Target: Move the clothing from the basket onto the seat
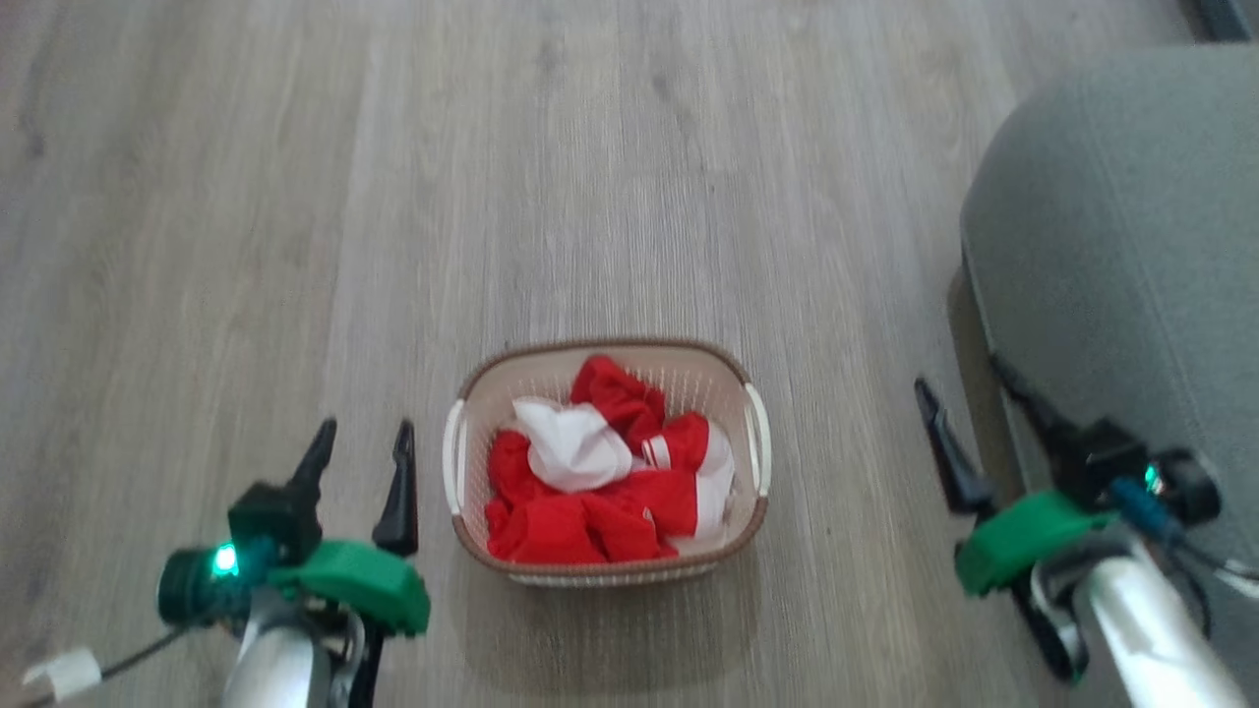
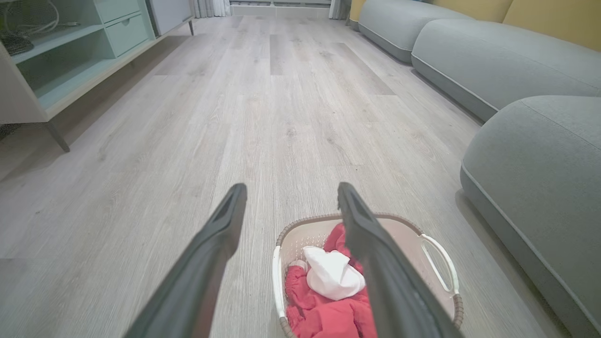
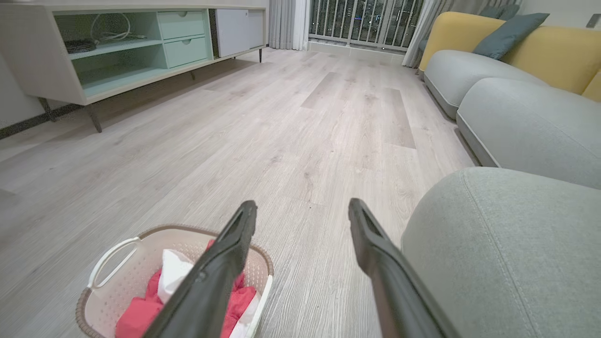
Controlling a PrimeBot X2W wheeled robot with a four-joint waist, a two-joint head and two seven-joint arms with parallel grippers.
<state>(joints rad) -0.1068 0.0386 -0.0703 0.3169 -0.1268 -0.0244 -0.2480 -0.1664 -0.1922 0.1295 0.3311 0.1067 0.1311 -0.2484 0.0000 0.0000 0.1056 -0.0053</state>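
— How many baskets?
— One basket point(image 1: 689, 379). It stands on the wood floor point(image 1: 295, 197) between the two claws, touching neither. It has two white handles point(image 1: 453, 457), one on each side.
— And the clothing?
— The clothing point(image 1: 580, 521) lies wholly inside the basket, a crumpled red and white heap. I cannot tell how many pieces it holds.
— The claws?
— The left claw point(image 1: 365, 427) is spread wide with nothing between its two dark fingers point(image 1: 399, 487). It hangs over the floor just left of the basket. The right claw point(image 1: 959, 374) is also wide and holds nothing. It hangs over the strip of floor between the basket and the seat point(image 1: 1131, 246), close to the seat's edge.
— How many seats?
— The nearest seat is on the robot's right, with bare floor between it and the basket. The right wrist view shows two more grey cushions in a row behind it, so three in all. They have yellow backs point(image 3: 554, 51) and dark pillows point(image 3: 509, 28).
— Anything else?
— One pale cabinet point(image 3: 117, 56) with two drawers point(image 3: 181, 37) stands along the floor's opposite side.
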